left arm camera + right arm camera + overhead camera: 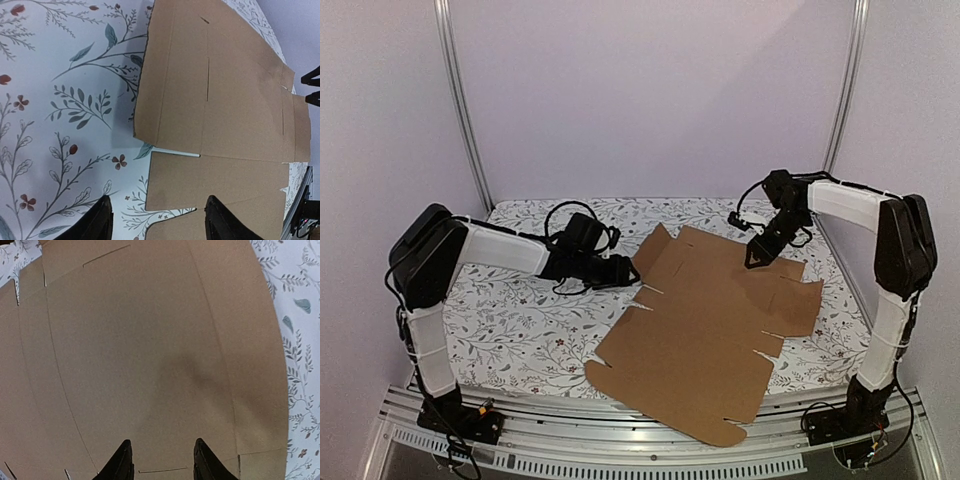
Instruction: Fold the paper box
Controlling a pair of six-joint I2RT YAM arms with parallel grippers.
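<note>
The paper box [705, 325] is a flat brown die-cut cardboard sheet with flaps and slits, lying unfolded on the flowered table cloth. Its near corner hangs over the table's front edge. My left gripper [626, 270] is at the sheet's left edge. In the left wrist view the left gripper [157, 222] is open, its two fingers straddling the edge of a side flap of the paper box [225, 90], with nothing held. My right gripper [760, 255] hovers over the sheet's far right part. In the right wrist view the right gripper [162, 465] is open above bare cardboard [150, 350].
The flowered cloth [520, 310] covers the table. Metal frame posts [465, 110] stand at the back corners, and a slotted rail [620, 440] runs along the front edge. White walls close the back and sides. The right gripper's black tips [312, 85] show at the left wrist view's right edge.
</note>
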